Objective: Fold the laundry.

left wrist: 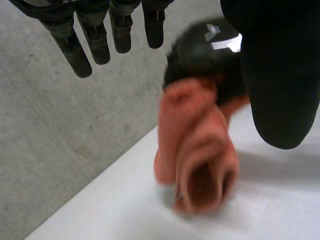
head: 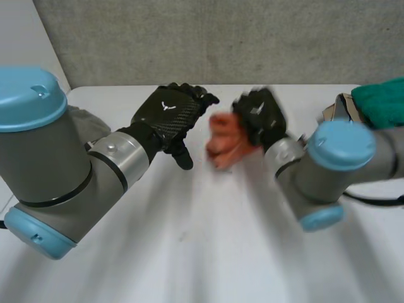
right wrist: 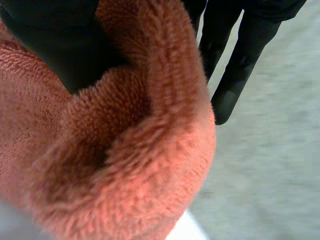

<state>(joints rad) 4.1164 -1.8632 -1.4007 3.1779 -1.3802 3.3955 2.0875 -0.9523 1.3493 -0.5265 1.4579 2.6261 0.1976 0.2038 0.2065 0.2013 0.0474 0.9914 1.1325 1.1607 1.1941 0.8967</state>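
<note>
White table (head: 202, 252), right hand (head: 260, 117) seemingly clutching orange cloth (head: 224, 144) — left hand (head: 169, 115) open

A fluffy salmon-pink cloth (right wrist: 125, 165) bunches around the right robot hand (right wrist: 65, 45), whose thumb seems to pinch it against dark fingers (right wrist: 235, 55).

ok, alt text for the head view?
The robot's right hand grips a bunched orange fleece cloth over the white table. Its left hand hangs open beside it. A green cloth lies beyond the right arm.
</note>
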